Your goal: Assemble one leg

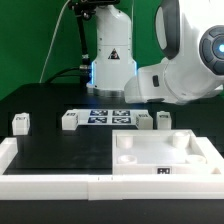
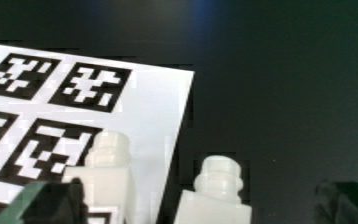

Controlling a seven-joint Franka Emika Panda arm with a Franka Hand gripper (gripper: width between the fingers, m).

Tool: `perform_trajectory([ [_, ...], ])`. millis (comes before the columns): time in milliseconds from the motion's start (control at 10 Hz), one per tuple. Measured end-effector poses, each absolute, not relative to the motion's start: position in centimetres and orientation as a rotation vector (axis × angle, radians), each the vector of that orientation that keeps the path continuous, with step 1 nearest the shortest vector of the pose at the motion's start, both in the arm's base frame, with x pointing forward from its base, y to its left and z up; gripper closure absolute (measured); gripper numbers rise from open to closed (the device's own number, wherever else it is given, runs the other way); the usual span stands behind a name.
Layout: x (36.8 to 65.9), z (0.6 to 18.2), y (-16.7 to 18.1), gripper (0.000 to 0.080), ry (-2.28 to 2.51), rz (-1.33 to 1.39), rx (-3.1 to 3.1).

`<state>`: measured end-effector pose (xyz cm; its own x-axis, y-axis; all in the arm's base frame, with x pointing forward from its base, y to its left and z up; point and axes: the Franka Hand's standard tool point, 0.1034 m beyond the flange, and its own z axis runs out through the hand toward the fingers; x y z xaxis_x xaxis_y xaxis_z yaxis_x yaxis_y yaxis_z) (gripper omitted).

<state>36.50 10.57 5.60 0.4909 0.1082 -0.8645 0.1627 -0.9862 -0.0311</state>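
Note:
Several small white legs stand in a row on the black table in the exterior view: one at the far left (image 1: 20, 122), one left of the marker board (image 1: 68, 120), and two right of it (image 1: 144, 121) (image 1: 163, 120). In the wrist view two legs (image 2: 105, 175) (image 2: 217, 190) stand upright, one at the marker board's edge. My gripper (image 2: 194, 205) is open; its dark fingers (image 2: 34, 205) show at the two corners, far apart, with both legs beyond the fingertips and neither touched. In the exterior view the arm hangs above the right pair and the fingers are not distinguishable.
The marker board (image 1: 108, 116) lies flat at the table's middle and also shows in the wrist view (image 2: 87, 95). A large white square tray-like part (image 1: 200, 150) sits at the front right. A white raised border (image 1: 50, 182) runs along the front and left. The robot's base (image 1: 110, 60) stands behind.

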Motion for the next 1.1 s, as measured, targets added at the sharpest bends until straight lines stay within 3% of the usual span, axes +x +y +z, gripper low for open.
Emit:
perform_trajectory([
  [1100, 38.0, 4.0, 10.5, 0.0150, 0.234, -1.374, 2.775],
])
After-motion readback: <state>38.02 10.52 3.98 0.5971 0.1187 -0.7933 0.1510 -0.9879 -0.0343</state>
